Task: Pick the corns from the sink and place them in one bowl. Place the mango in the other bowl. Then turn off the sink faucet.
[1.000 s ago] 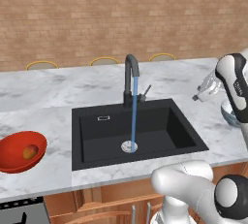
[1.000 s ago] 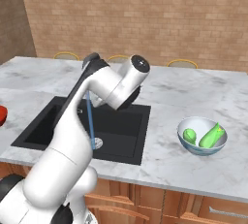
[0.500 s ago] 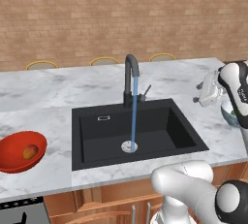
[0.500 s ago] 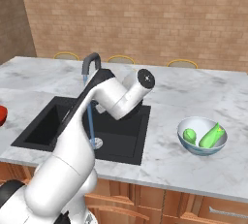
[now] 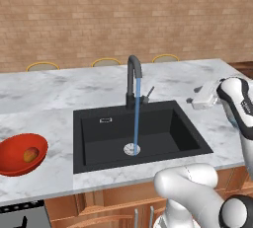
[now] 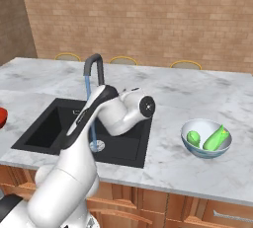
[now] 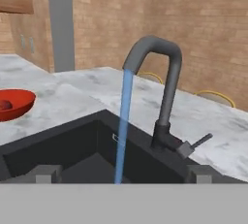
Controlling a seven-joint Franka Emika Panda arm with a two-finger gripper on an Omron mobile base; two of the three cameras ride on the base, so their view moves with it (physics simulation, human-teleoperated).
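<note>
Brick wall fills the top of both base views; below it a white-grey marble table [image 5: 59,94] runs across the frame, with the black sink [image 5: 138,133] set at centre.

Sink faucet [image 5: 132,81], dark gooseneck, stands at the sink's far rim, centre of the left base view. Blue stream of water [image 5: 137,113] drops from its spout to the round drain [image 5: 132,148]. Thin lever handle [image 5: 148,93] sticks out to the right of the faucet base, angled upward.

Pincer [image 5: 201,98] sits at the right edge of the left base view, above the table just right of the sink. Fingers [image 7: 198,173] stand wide apart at the bottom corners of the hand view, nothing between them, touching nothing. Hand view looks straight at the faucet; lever handle right of centre, well apart from either tip.

Red bowl [image 5: 20,154] at lower left of the left base view, on the table left of the sink. Mango [image 5: 30,154] lies inside it, orange with a yellowish patch.

Pale bowl [image 6: 206,138] at right of the right base view, on the table right of the sink. Two green corns [image 6: 216,138] lie inside: one long and slanted, one showing as a rounder end at left.

Three tan chair backs [image 5: 105,62] show along the table's far edge.
</note>
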